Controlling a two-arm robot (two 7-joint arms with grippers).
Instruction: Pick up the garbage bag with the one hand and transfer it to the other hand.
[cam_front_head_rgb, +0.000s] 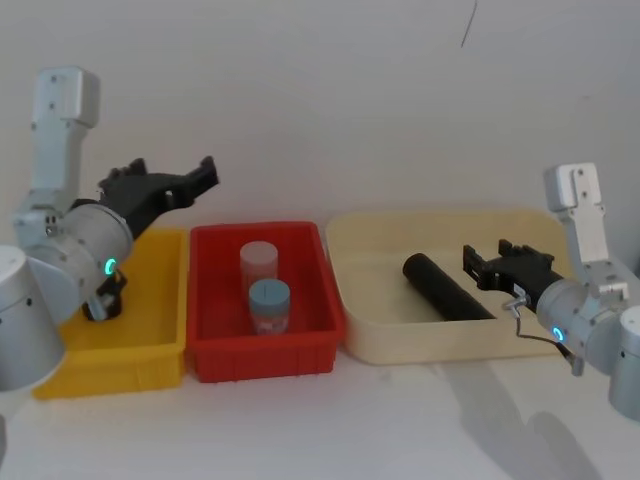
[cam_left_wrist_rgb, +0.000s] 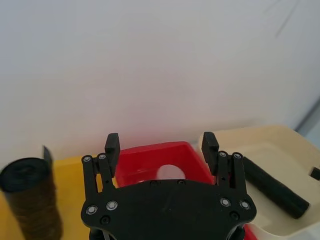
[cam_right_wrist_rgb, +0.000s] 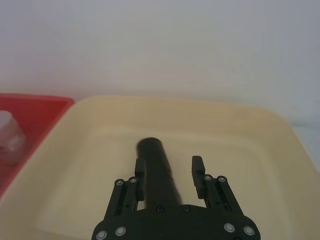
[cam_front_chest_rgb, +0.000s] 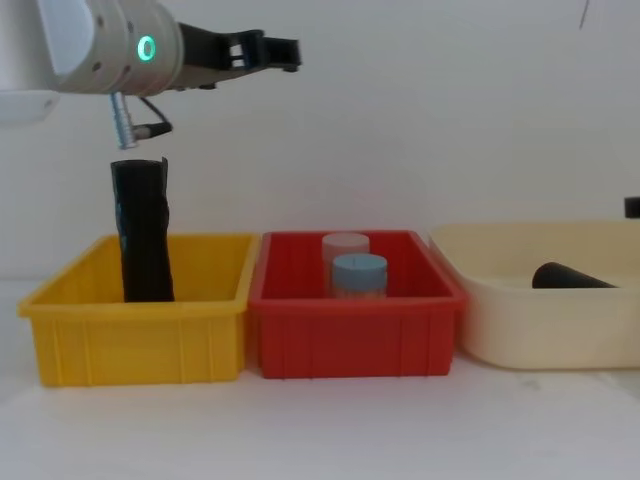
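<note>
Two black rolls show, and I cannot tell which is the garbage bag. One roll (cam_front_head_rgb: 445, 285) lies slanted in the cream tray (cam_front_head_rgb: 430, 345), also seen as the lying roll (cam_right_wrist_rgb: 152, 150). My right gripper (cam_front_head_rgb: 485, 258) hovers open over its near end, and its fingers straddle that roll in the right wrist view (cam_right_wrist_rgb: 169, 167). The other roll (cam_front_chest_rgb: 140, 230) stands upright in the yellow bin (cam_front_chest_rgb: 140, 340). My left gripper (cam_front_chest_rgb: 280, 50) is open, high above the bins, and holds nothing (cam_left_wrist_rgb: 161, 142).
A red bin (cam_front_head_rgb: 265, 355) sits between the yellow bin and the tray. It holds a clear-lidded jar (cam_front_head_rgb: 258, 258) and a blue-lidded jar (cam_front_head_rgb: 268, 300). A white wall stands close behind. White tabletop runs in front of the bins.
</note>
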